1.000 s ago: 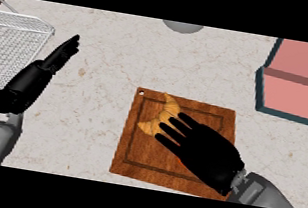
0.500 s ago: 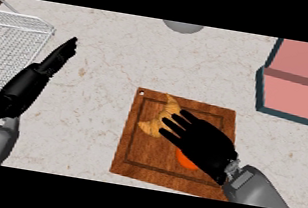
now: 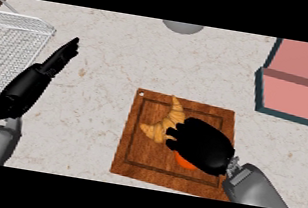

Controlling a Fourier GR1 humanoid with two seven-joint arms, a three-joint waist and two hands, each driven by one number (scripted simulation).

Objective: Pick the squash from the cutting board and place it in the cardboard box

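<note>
Since a moment ago the right hand [image 3: 204, 145] has curled down from a flat spread over the cutting board [image 3: 138, 154], and its fingers now close round the orange squash [image 3: 185, 162], which peeks out under the palm at the board's near-right part. Just beside the hand, toward the board's far-left, lies a curved, ridged tan croissant [image 3: 163, 125]. The board is dark brown wood with a grooved border, sitting on pale speckled stone counter [image 3: 111, 64] with bare space all round it. Left of the board the left hand [image 3: 58, 59] rests with fingers straight. Further left is a wire basket [image 3: 1, 51]. Far right of the board stands the cardboard box [image 3: 292, 97], lid up, pink inside, teal edges.
</note>
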